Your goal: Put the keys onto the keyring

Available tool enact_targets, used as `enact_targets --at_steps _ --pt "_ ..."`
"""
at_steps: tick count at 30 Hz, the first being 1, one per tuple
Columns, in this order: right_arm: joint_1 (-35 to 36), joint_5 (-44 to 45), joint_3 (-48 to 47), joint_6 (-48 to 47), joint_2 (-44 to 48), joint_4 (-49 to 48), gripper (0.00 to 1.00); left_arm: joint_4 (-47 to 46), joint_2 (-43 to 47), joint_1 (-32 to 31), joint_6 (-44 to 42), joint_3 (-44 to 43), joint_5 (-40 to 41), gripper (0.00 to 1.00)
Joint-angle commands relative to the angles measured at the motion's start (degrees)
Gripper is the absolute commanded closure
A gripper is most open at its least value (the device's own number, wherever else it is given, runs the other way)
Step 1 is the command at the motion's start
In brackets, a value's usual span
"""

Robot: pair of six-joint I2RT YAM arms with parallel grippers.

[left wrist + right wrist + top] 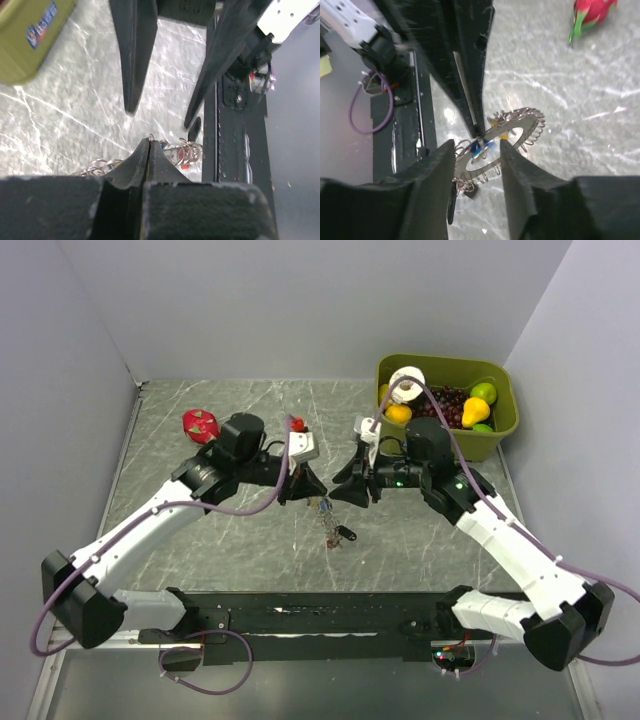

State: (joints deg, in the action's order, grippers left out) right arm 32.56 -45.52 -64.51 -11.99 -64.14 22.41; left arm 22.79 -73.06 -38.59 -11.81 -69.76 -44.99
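From above, my left fingers (303, 490) and right fingers (345, 490) meet almost tip to tip over the middle of the worktop (250, 560). The keyring (325, 507) is between them, and a black fob (346, 533) lies just beside it on the side of my bases. A green bin (485, 445) of fruit stands at the far right, and a red dragon fruit (203, 423) lies at the far left.

On my left wrist view, my left fingers are pressed together, with a thin wire loop poking out at their tips. A blue-headed key (161, 145) and a bunch of small rings (185, 151) sit right beside those tips. Opposite, my right fingers stand spread wide.

On my right wrist view, my right fingers are spread, one on either side of the keyring's near edge. The keyring is a flat ring fringed with little wire loops. My closed left fingers meet its rim, and the blue-headed key is just at their tip. The keyring hangs clear of the worktop.
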Motion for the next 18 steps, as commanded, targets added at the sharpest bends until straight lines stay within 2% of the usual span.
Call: enact_targets --at_steps 1,7,11,18 --pt "-1.97 -3.52 1.32 2.58 4.11 -8.35 0.46 -22.20 6.95 0.44 7.06 6.81 0.52 0.99" --pt "-2.67 -6.60 2.02 2.59 3.67 -9.49 0.42 -41.82 13.02 0.71 15.67 17.10 1.49 0.99" --pt "-2.67 -8.18 1.76 2.32 2.71 -9.41 0.43 -49.65 14.52 0.79 20.50 20.97 1.05 0.99" --pt "-3.02 -8.27 1.84 2.14 2.26 -9.58 0.45 -57.49 14.79 0.88 24.38 23.26 0.08 0.99"
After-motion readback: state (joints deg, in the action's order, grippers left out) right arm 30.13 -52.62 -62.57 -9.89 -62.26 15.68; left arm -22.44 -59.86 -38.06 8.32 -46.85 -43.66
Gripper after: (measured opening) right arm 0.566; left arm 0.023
